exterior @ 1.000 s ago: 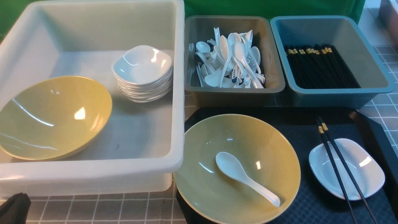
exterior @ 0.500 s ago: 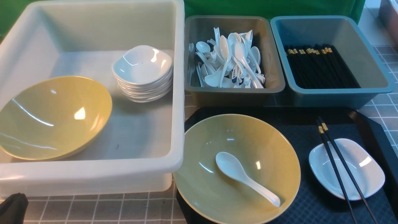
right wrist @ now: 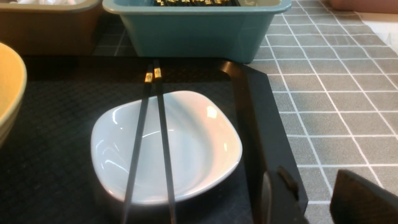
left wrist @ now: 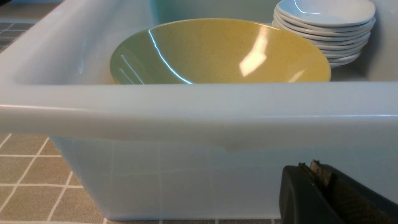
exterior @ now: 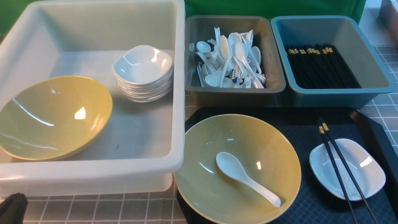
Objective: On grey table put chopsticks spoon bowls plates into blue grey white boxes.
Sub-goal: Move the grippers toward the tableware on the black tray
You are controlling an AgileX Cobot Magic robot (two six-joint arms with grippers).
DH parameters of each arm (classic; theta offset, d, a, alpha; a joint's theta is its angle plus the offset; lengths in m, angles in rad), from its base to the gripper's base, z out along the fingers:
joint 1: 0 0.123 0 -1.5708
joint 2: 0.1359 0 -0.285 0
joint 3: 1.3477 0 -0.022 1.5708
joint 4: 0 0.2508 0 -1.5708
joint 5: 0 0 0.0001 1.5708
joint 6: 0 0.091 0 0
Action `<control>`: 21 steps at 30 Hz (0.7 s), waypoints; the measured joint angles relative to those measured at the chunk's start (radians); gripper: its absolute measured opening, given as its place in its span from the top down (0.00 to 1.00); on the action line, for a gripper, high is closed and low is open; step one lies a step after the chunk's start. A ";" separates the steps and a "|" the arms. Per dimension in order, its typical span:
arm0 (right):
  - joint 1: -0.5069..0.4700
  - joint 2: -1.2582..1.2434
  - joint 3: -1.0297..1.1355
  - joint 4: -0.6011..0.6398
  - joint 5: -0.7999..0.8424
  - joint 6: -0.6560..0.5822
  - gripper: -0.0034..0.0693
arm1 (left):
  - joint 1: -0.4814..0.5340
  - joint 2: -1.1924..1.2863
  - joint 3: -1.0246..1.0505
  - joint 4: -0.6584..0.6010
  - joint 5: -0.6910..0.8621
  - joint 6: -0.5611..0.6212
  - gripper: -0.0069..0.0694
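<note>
Jaws of the right gripper (right wrist: pixel 312 174) stand apart with nothing between them. It hangs low over the table (right wrist: pixel 326 102), just outside the right rim of the tray (right wrist: pixel 248 102). The left gripper (left wrist: pixel 311 166) is closed and empty, and sits low before the near wall of the white box (left wrist: pixel 199 105).

Nearest the right gripper, the chopsticks (right wrist: pixel 162 124) lie side by side across the plate (right wrist: pixel 199 146), their gold-banded ends pointing at the blue box (exterior: pixel 339 91). That box already holds a row of chopsticks. Further left on the tray sits the bowl (exterior: pixel 248 133) with the spoon (exterior: pixel 242 177) lying in it, handle toward the robot. The grey box (exterior: pixel 233 90) beyond it is full of spoons. The white box contains a second bowl (left wrist: pixel 217 49) and a plate stack (left wrist: pixel 323 34).

Nothing on the tray is gripped, so clearing it appears to be only starting, most likely with the chopsticks. The right gripper would need to cross the tray rim and turn its jaws across both sticks. Closing where they bridge the plate's hollow would give room beneath. The sticks are thin and loose, so they may roll apart unless pinched together squarely.
</note>
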 joint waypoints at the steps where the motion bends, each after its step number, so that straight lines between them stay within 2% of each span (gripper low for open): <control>1: 0.000 0.000 0.000 0.000 0.000 0.000 0.63 | 0.000 0.000 0.000 0.000 0.000 0.000 0.92; 7: 0.000 0.000 0.000 0.000 0.000 0.000 0.63 | 0.000 0.000 0.000 0.007 0.000 0.008 0.92; 13: 0.000 0.000 0.000 0.000 -0.001 0.016 0.63 | 0.000 0.000 0.000 0.107 0.000 0.040 0.92; 21: 0.000 0.000 0.000 0.000 -0.001 0.058 0.63 | 0.000 0.000 0.000 0.114 -0.001 0.038 0.92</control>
